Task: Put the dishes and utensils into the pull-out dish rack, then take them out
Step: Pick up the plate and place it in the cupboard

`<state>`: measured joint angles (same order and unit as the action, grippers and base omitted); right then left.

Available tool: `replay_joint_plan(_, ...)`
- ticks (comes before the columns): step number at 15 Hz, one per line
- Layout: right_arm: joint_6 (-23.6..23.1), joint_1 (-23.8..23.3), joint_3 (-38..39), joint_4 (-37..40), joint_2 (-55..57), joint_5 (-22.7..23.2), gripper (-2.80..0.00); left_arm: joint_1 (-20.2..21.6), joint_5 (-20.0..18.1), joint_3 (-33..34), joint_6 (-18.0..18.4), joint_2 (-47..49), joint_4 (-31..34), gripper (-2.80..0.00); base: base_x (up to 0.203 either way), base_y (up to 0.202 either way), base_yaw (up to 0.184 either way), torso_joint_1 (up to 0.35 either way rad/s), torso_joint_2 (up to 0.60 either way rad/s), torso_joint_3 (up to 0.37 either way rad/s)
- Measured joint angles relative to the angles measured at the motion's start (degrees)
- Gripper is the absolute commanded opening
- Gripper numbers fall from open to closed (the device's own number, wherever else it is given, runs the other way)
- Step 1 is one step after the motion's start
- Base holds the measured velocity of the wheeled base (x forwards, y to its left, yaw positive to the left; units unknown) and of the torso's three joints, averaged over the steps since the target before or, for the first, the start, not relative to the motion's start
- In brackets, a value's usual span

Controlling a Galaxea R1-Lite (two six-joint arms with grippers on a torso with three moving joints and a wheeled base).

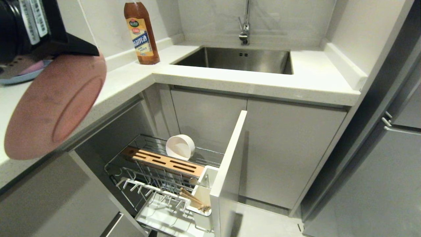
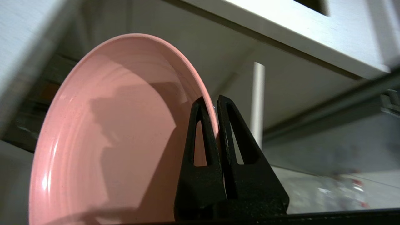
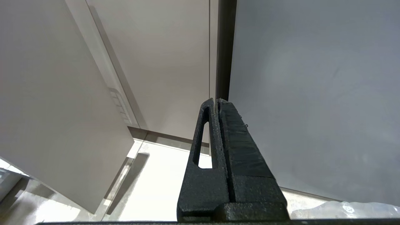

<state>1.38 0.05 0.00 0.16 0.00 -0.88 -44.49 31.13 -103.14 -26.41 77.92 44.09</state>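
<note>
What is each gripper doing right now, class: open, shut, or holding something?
Left gripper: shut on the rim of the pink plate, held on edge in the air.
Right gripper: shut, holding nothing, parked.

Bright, even indoor light; the pink plate [image 2: 103, 140] bears a dark shadow, background motion-blurred, edges bent

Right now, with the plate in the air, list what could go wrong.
1. The left gripper pinches only the rim of the pink plate, which hangs tilted over the counter edge; it may slip or swing.
2. The pull-out dish rack already holds the white bowl and chopsticks, so the plate could knock them going down.
3. The tall front panel narrows the approach.
</note>
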Motion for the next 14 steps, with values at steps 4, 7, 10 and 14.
replay_joint_plan(4, 0.00, 0.00, 0.00, 0.01, 0.00, 0.00, -2.80, -6.23, 1.38, 6.59, -11.40, -1.36, -6.41, -2.80, 0.000, 0.000, 0.000, 0.000, 0.00, 0.000)
replay_joint_plan(7, -0.01, -0.02, 0.00, 0.00, 0.00, 0.00, -2.80, -7.14, 4.31, 12.54, -17.25, -1.60, -13.23, -2.80, 0.000, 0.000, 0.000, 0.000, 0.00, 0.000)
replay_joint_plan(10, 0.00, 0.00, 0.00, 0.02, 0.00, 0.00, -2.80, -7.25, 7.26, 19.36, -19.12, -1.82, -23.03, -2.80, 0.000, 0.000, 0.000, 0.000, 0.00, 0.000)
replay_joint_plan(14, -0.01, 0.00, 0.00, 0.00, 0.00, 0.00, -2.80, -4.95, 11.91, 28.82, -20.01, -1.50, -37.86, -2.80, 0.000, 0.000, 0.000, 0.000, 0.00, 0.000)
